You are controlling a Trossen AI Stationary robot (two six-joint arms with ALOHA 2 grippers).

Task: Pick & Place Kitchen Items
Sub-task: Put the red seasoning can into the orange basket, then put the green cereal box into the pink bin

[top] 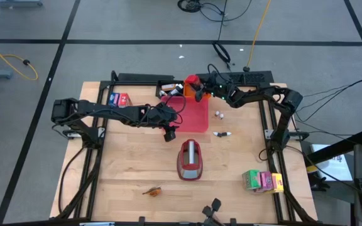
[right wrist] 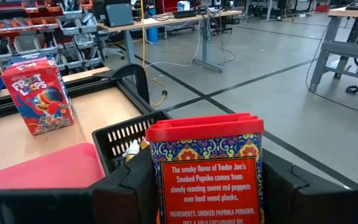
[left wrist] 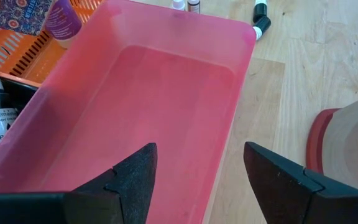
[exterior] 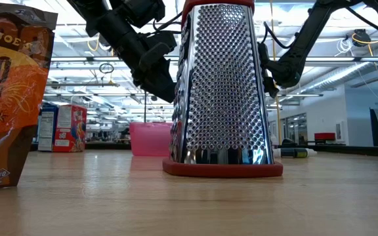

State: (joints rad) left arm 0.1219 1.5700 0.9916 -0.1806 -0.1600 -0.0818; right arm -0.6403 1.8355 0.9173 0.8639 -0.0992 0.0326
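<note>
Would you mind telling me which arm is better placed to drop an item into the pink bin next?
The right: its gripper holds the paprika tin beside the pink bin; the left gripper is open and empty.

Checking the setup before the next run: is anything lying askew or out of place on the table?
Two small bottles lie on their sides right of the pink tray, while two others stand upright nearby. Nothing looks spilled or damaged.
</note>
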